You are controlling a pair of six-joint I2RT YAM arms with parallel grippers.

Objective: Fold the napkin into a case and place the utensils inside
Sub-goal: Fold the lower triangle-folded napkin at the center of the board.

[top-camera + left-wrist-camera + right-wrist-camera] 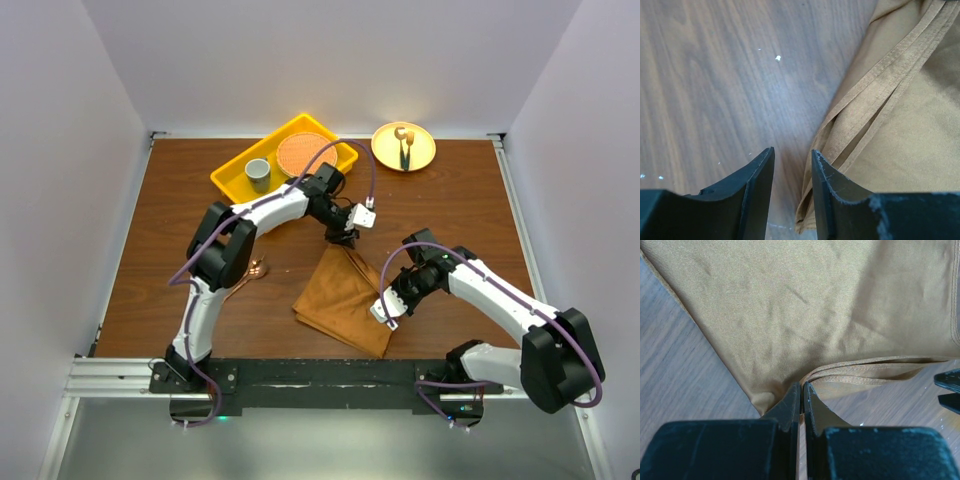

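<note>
Napkin: the rust-brown napkin (340,295) lies folded in layers on the wooden table (180,230), just below the centre of the overhead view. One corner points up towards the left arm, and its long lower edge slants down to the right.
Napkin edges: the left wrist view shows stitched hems stacked one over another. The right wrist view shows two hems curling up to the fingertips.
Left gripper: the left gripper (792,150) sits low at the napkin's upper corner. Its fingers are parted, with bare wood showing in the gap. The cloth's edge also shows in the gap, just beside the right-hand finger.
Right gripper: the right gripper (802,385) is at the napkin's right edge. Its fingers are closed tight and pinch the cloth's edge at their tips.
Spoon: the copper-coloured spoon (258,270) lies on the table left of the napkin, partly hidden under the left arm.
Yellow tray: the yellow tray (232,180), upper centre, holds a grey cup (258,172) and a round orange woven mat (303,153).
Yellow plate: the yellow plate (425,150), upper right of centre, carries a dark-handled utensil (405,150).
</note>
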